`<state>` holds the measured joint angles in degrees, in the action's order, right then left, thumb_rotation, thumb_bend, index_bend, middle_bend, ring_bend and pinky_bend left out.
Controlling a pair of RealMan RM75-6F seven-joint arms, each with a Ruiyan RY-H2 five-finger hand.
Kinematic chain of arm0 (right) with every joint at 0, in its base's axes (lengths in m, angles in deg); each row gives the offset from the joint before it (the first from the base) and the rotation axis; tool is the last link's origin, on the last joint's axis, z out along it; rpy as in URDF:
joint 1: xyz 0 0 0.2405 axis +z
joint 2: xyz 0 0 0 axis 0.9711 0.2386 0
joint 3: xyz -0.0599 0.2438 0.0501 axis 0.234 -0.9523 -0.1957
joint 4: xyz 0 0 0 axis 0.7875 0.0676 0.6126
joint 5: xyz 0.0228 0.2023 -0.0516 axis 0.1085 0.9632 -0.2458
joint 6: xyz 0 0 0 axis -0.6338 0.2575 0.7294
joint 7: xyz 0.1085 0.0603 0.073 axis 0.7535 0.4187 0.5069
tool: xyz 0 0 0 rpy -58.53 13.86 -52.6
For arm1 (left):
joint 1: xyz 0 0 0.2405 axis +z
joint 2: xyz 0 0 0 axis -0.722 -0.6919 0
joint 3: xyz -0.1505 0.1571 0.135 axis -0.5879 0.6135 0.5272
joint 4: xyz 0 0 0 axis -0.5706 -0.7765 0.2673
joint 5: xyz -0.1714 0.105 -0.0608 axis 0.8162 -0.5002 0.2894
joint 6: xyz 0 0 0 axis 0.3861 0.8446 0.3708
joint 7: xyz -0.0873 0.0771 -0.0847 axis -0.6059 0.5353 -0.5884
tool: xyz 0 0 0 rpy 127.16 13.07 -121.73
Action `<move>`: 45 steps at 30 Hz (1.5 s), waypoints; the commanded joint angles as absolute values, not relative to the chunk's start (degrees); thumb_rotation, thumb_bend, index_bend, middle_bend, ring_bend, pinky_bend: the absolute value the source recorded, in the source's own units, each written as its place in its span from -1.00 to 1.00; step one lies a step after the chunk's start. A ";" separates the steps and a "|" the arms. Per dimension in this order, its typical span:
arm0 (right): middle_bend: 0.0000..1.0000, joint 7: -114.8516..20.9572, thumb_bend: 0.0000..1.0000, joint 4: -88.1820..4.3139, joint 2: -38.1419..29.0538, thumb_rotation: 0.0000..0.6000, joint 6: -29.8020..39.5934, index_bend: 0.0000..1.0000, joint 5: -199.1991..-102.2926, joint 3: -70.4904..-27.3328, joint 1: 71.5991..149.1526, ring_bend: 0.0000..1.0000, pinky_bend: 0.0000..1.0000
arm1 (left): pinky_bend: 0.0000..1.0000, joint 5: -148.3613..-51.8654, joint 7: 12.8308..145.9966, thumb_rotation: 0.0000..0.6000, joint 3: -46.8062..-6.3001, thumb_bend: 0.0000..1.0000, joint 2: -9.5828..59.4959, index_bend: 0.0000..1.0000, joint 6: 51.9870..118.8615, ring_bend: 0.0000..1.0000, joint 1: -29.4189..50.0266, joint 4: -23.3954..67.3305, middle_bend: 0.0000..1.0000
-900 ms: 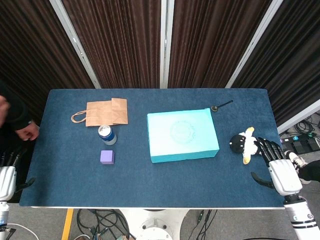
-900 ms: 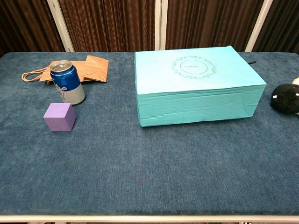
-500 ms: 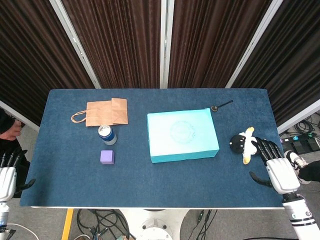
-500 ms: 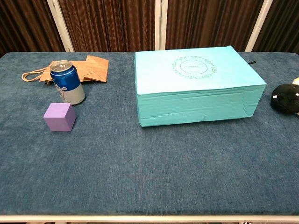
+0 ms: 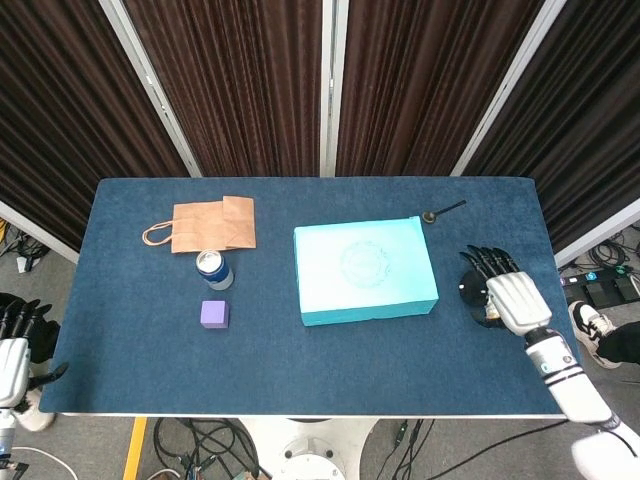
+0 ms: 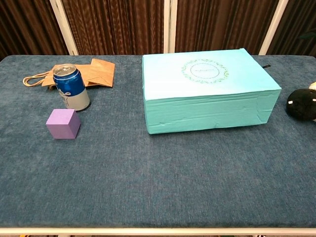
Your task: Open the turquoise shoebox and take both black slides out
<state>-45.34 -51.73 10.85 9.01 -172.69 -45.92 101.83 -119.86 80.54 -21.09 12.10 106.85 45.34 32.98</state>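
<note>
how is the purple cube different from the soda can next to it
The purple cube is a plain matte block with flat faces; the soda can is a shiny blue and silver cylinder. The cube is shorter than the can. The cube sits nearer the table's front edge, the can just behind it. Both stand upright on the blue tabletop, untouched.

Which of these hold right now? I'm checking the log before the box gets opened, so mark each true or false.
1. The turquoise shoebox is shut. True.
2. The right hand grips the lid. False: it hovers over the plush toy, beside the box.
3. The blue can stands between the paper bag and the purple cube. True.
4. The left hand rests on the table. False: it is off the table's left edge.
5. The spoon lies inside the box. False: it lies on the table behind it.
</note>
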 commanded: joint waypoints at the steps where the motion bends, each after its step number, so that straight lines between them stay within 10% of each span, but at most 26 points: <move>1: -1.00 -47.33 -0.85 -45.44 5.37 1.00 14.01 -1.00 -170.14 -47.71 106.65 -1.00 -1.00 | -0.91 -119.85 80.52 1.00 -21.11 -1.00 12.03 -0.67 106.81 -0.97 45.36 33.09 -0.83; 13: -1.00 -46.47 -0.91 -37.16 -4.79 1.00 14.14 -1.00 -173.93 -47.42 113.28 -1.00 -1.00 | -0.91 -119.92 80.12 1.00 -21.07 -1.00 11.67 -0.67 107.13 -0.97 45.70 33.18 -0.83; 33: -0.99 -51.64 -0.90 -46.86 -1.99 1.00 9.28 -1.00 -178.56 -42.63 112.73 -1.00 -1.00 | -0.91 -120.01 78.69 1.00 -20.86 -1.00 12.18 -0.67 107.50 -0.97 46.46 32.06 -0.83; 45: -0.92 -57.27 -0.87 -33.92 -7.02 1.00 8.38 -0.98 -178.96 -42.35 113.68 -1.00 -1.00 | -0.91 -120.35 78.99 1.00 -20.81 -1.00 11.56 -0.67 107.96 -0.97 46.74 33.01 -0.83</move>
<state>-56.95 -36.26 -5.21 8.85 -178.34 -42.56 113.24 -120.37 78.96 -20.84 11.61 107.94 46.69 32.96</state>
